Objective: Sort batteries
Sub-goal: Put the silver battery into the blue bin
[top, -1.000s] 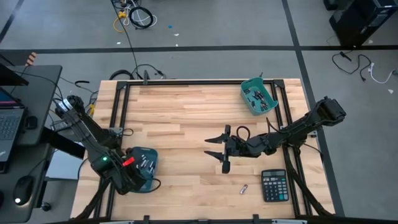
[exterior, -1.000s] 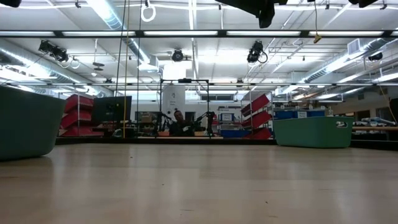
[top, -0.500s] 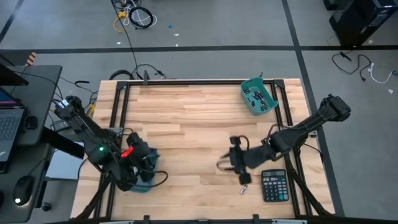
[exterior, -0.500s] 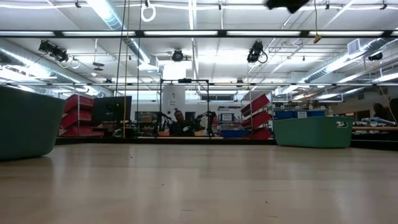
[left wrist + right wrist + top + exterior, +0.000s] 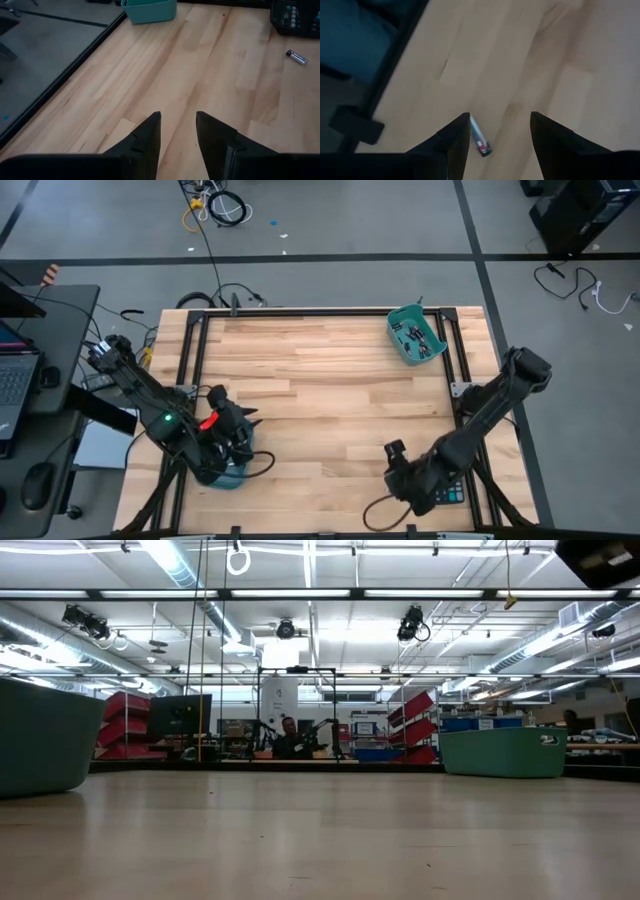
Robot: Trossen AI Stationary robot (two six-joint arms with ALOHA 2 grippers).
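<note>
One battery [image 5: 481, 140] on the table between the right end effector's [image 5: 500, 131] part-open fingers; left end effector [image 5: 178, 130] part-open, empty

A lone battery [image 5: 481, 140], a small silver cylinder with a dark end and a red mark near that end, lies flat on its side on the bare wooden table [image 5: 530, 60], set at a slant across the boards. The left wrist view also shows a loose battery [image 5: 296, 57] lying on its side on the wood, close to the black calculator [image 5: 295, 17]. More batteries [image 5: 414, 337], small dark and silver cells, lie jumbled inside the teal bin [image 5: 437, 350] at the table's far right corner.
</note>
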